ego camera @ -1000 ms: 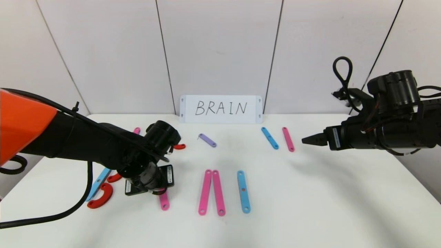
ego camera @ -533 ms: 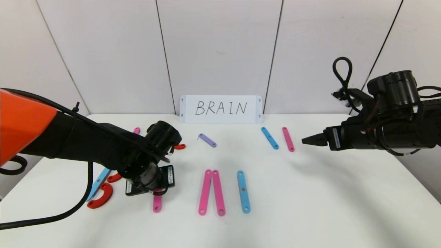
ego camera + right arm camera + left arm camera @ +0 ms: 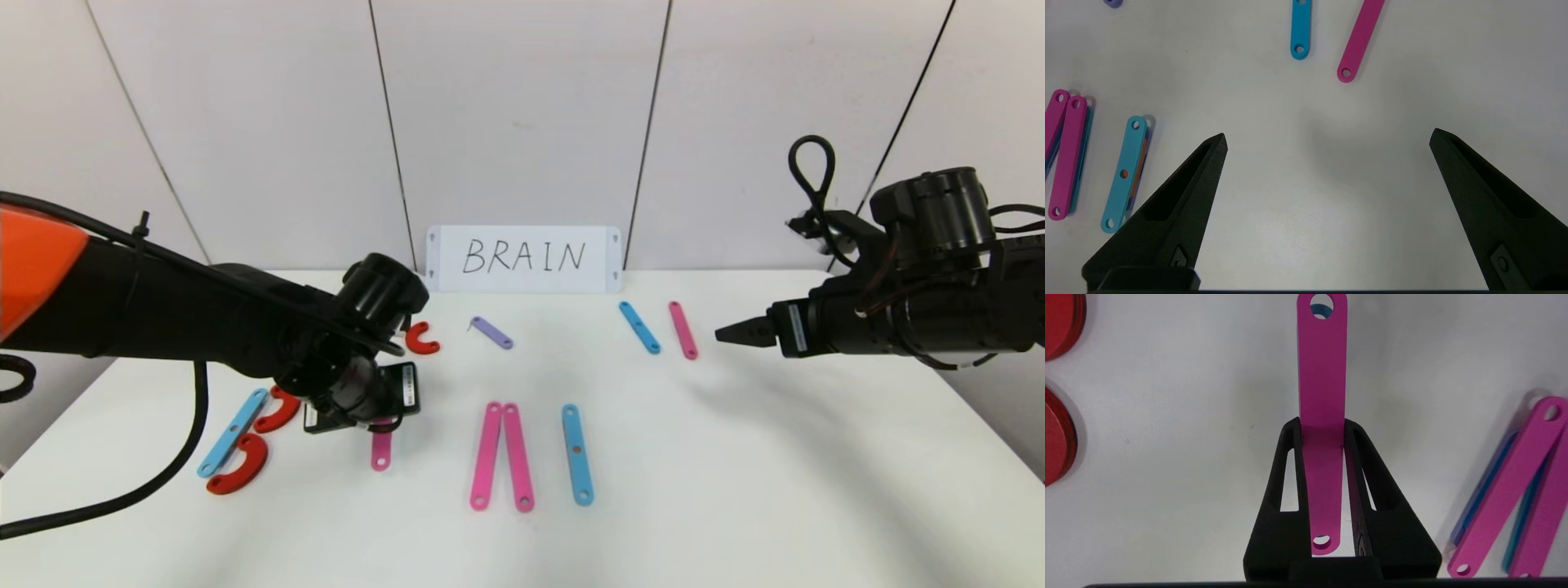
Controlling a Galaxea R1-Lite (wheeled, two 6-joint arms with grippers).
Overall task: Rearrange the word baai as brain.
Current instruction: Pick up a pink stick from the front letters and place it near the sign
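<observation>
The word baai lies as loose flat pieces on the white table [image 3: 735, 457]. At the left are a blue strip [image 3: 233, 431] and two red curves [image 3: 277, 411] [image 3: 238, 464]; a third red curve [image 3: 422, 337] lies farther back. My left gripper [image 3: 380, 429] [image 3: 1322, 422] is shut on a pink strip [image 3: 380, 452] [image 3: 1322, 375], which sticks out past the fingertips just above the table. In the middle lie two pink strips [image 3: 487, 455] side by side and a blue strip [image 3: 576, 454]. My right gripper [image 3: 731, 333] [image 3: 1329, 136] hovers open at the right, holding nothing.
A white card [image 3: 524, 258] with BRAIN handwritten leans on the back wall. In front of it lie a lilac strip [image 3: 491, 332], a blue strip [image 3: 639, 327] and a pink strip [image 3: 682, 330]. In the right wrist view these last two, blue [image 3: 1300, 28] and pink [image 3: 1361, 41], lie beyond the fingers.
My left gripper has shut on the pink strip and lifted it a little. The right arm has not moved.
</observation>
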